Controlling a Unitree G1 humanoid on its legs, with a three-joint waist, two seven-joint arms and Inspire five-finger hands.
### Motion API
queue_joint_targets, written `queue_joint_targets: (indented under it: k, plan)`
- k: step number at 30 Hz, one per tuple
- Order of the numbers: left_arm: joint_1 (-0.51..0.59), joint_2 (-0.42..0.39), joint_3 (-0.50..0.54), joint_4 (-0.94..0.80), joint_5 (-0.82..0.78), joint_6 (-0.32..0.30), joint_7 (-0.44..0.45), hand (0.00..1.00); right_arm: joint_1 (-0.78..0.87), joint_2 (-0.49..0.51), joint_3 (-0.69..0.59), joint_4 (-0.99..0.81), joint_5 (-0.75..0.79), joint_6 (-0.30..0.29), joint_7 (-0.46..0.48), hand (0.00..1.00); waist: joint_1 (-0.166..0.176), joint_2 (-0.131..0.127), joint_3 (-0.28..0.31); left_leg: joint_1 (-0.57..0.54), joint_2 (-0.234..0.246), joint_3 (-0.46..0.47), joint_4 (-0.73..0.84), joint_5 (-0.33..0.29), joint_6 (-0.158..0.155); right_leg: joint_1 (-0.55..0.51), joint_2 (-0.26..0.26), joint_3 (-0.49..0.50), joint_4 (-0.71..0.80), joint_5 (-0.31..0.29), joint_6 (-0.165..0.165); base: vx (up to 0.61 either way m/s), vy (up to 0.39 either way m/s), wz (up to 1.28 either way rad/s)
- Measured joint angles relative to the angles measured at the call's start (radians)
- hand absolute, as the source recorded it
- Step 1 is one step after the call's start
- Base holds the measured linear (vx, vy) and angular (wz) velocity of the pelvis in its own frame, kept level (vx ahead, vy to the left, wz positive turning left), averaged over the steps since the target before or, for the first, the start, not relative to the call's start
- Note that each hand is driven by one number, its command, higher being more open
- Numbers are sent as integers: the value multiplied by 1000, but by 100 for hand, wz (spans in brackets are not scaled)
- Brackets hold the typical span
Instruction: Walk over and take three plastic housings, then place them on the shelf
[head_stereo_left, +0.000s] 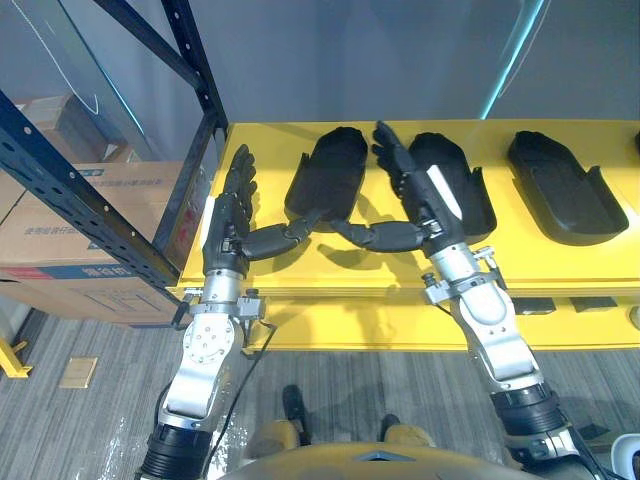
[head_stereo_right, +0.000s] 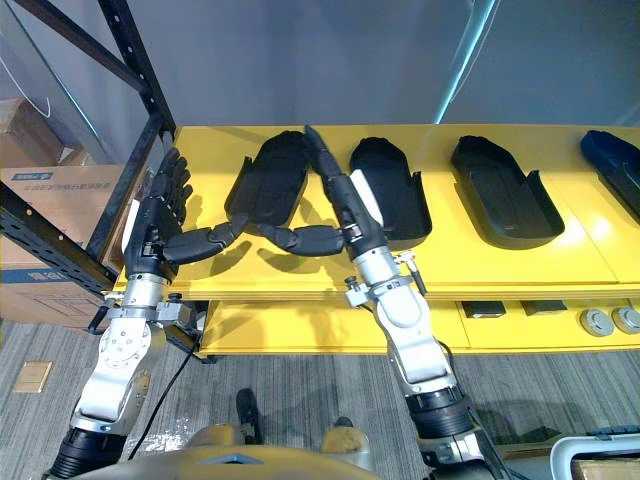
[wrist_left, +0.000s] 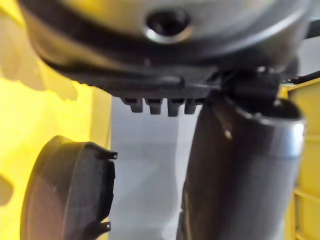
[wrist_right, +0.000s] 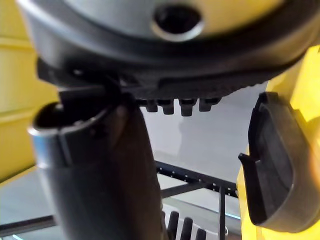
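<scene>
One black shoe-shaped plastic housing (head_stereo_left: 330, 172) lies between your left hand (head_stereo_left: 230, 212) and right hand (head_stereo_left: 424, 196), both released and straight-fingered, its long axis running away from you across the yellow bench (head_stereo_left: 560, 266).

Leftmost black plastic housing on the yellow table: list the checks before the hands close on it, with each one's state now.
1. Leftmost black plastic housing lies flat on the yellow table between both hands: ok.
2. Left hand open, fingers straight, beside its left edge: ok.
3. Right hand open, on its right side: ok.
4. Thumbs touching its near end: cannot tell.
5. Right hand clear of the neighbouring black housing: cannot tell; it overlaps that housing's left edge.
6. Housing gripped: not ok, no fingers curl round it.
</scene>
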Motion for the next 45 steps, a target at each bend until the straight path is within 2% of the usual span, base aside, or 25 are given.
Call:
queue_joint_targets:
  k: [5, 8, 11, 15, 18, 25, 33, 38, 45]
  plan:
    - [1, 0, 9, 0, -7, 0, -29, 100, -43, -7, 19, 54, 0, 21, 15, 100, 7, -2, 9, 3, 0, -13, -2, 0, -4, 12, -1, -9, 0, -7, -8, -4, 12, 8]
    - [5, 0, 18, 0, -32, -1, -55, 100, -70, -24, 34, 74, -5, 44, 54, 100, 9, -6, 17, 5, 0, -17, -4, 1, -5, 15, -3, -12, 1, -9, -7, -22, 19, 4]
    - [12, 0, 25, 0, -53, -5, -77, 100, -88, -54, 58, 80, -75, 66, 106, 100, 11, -11, 25, 5, 0, -22, -4, 2, -6, 17, -3, -17, 1, -10, -5, -5, 12, 4]
    - [25, 0, 26, -2, -170, -52, -130, 100, -88, -81, 75, 110, -148, 81, 135, 100, 27, -11, 26, 5, 0, -28, -4, 4, -5, 22, -2, -26, 1, -8, -8, 19, 0, 4]
    - [32, 0, 31, -17, -248, -87, -161, 100, -90, -88, 78, 138, -201, 93, 135, 100, 31, -12, 27, 6, -1, -37, -4, 5, -5, 31, -2, -32, 0, -8, -8, 36, -5, 9]
    - [65, -10, 49, -63, -395, -117, -242, 100, -132, -91, 120, 210, -316, 95, 104, 100, 41, -15, 31, 11, 0, -39, -4, 6, -6, 36, 0, -34, -1, -10, -10, 3, 0, 1]
    - [65, -25, 47, -63, -395, -117, -279, 100, -179, -91, 152, 249, -355, 87, 71, 100, 57, -28, 40, 10, 0, -39, -4, 6, -7, 34, -1, -34, -2, -10, -10, 0, 0, 0]
    - [70, -28, 48, -63, -395, -116, -293, 100, -203, -95, 154, 251, -386, 97, 166, 100, 56, -28, 41, 10, 0, -38, -4, 6, -7, 35, 0, -34, -2, -10, -10, 13, -1, 0]
    - [71, -25, 47, -63, -406, -111, -301, 100, -229, -200, 174, 216, -391, 96, 281, 100, 57, -30, 41, 14, 1, -34, -4, 6, -7, 36, -1, -31, -3, -10, -10, 0, 0, -1]
